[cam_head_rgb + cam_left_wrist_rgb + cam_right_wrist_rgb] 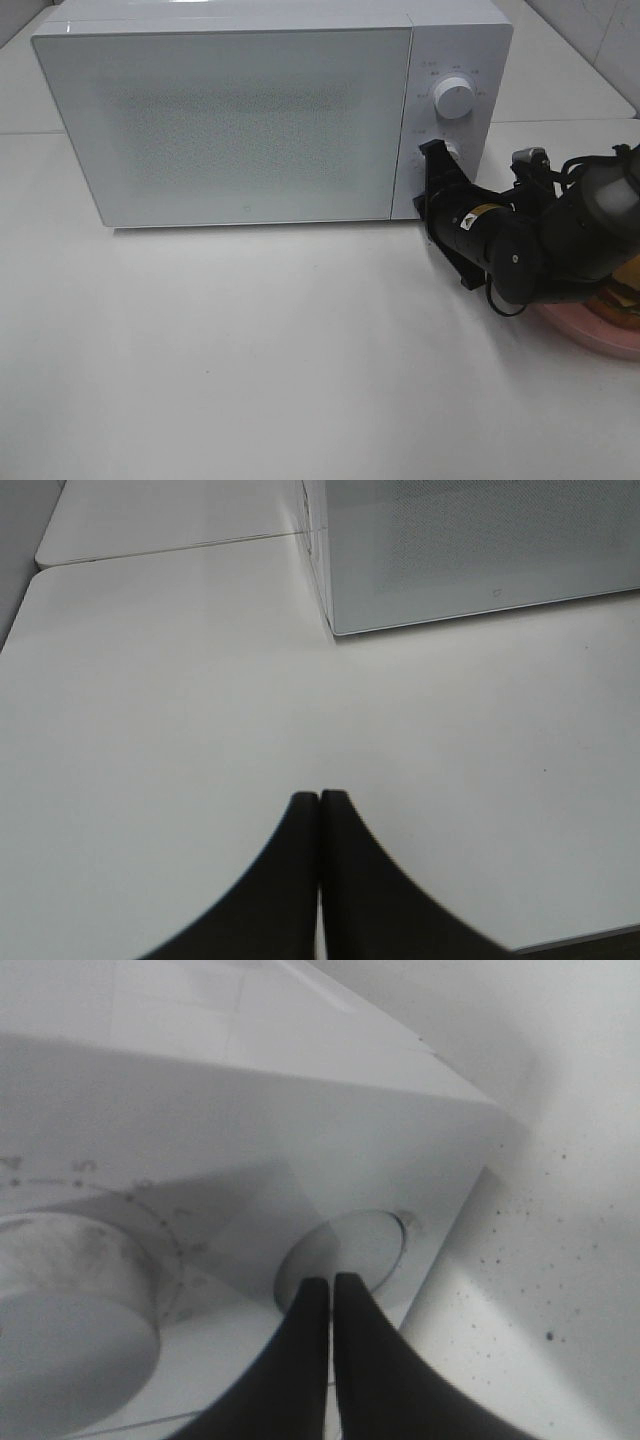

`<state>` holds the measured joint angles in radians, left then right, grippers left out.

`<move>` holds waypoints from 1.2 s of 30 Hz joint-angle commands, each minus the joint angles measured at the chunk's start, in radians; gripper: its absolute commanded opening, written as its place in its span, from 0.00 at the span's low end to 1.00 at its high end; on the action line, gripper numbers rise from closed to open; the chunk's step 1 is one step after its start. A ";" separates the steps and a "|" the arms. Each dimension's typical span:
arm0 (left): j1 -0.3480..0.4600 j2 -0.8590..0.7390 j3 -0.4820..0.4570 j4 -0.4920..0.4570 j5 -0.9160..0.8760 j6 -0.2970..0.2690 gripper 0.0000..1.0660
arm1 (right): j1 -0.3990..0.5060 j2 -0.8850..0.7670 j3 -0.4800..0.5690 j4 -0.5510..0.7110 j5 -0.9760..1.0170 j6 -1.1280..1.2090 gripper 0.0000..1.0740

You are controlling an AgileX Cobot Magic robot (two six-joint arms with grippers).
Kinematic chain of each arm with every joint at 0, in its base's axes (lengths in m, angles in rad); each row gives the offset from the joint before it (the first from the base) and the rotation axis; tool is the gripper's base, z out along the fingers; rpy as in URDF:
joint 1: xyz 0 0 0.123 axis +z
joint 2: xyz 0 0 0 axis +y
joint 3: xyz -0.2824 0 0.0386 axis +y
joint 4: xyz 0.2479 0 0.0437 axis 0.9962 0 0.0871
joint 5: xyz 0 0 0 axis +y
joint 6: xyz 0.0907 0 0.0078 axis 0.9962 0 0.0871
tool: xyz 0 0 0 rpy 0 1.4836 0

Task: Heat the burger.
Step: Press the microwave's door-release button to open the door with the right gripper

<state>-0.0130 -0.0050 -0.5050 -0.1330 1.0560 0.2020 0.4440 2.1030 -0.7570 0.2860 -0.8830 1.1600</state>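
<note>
Burger (628, 290) shows only as a tan and brown sliver at the far right edge of the high view, on one pink plate (598, 338), mostly hidden behind the right arm. The right hand (332, 1282) has its two fingers pressed together with nothing between them, and the tips touch the lower round button (352, 1248) of the one white microwave (240, 110) (door shut). An upper dial (455, 97) sits above that button, so there are two round controls. The left hand (320, 798) is likewise closed and empty, above the bare desk (250, 350). Markings ring the dial, but they are too blurred to read, as are the small door logo and a yellow sticker (467, 222) on the right arm.
</note>
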 commanded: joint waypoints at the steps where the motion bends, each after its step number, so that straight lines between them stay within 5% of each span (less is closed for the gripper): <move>1: -0.005 -0.019 0.001 -0.008 -0.010 -0.002 0.00 | -0.005 -0.003 -0.008 0.005 -0.068 0.002 0.01; 36: -0.005 -0.019 0.001 -0.008 -0.010 -0.002 0.00 | -0.005 0.034 -0.110 0.025 -0.162 0.008 0.01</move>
<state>-0.0130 -0.0050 -0.5050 -0.1330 1.0560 0.2020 0.4450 2.1500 -0.8070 0.3480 -0.9060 1.1890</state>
